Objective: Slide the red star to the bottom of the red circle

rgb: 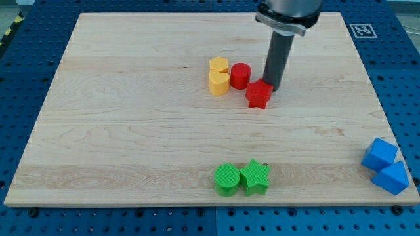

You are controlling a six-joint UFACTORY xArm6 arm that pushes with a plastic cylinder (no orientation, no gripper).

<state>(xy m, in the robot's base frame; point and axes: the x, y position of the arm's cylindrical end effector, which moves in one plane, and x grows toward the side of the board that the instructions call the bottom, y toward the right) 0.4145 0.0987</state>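
Note:
The red star (pixel 258 94) lies near the middle of the wooden board (pixel 131 131), just below and to the right of the red circle (pixel 240 75). My tip (pixel 272 87) stands at the star's upper right edge, touching it or nearly so, to the right of the red circle.
Two yellow blocks (pixel 219 65) (pixel 219 83) stand touching, just left of the red circle. A green circle (pixel 228 179) and a green star (pixel 255 177) sit side by side near the view's bottom. Two blue blocks (pixel 380 155) (pixel 393 177) sit at the board's lower right edge.

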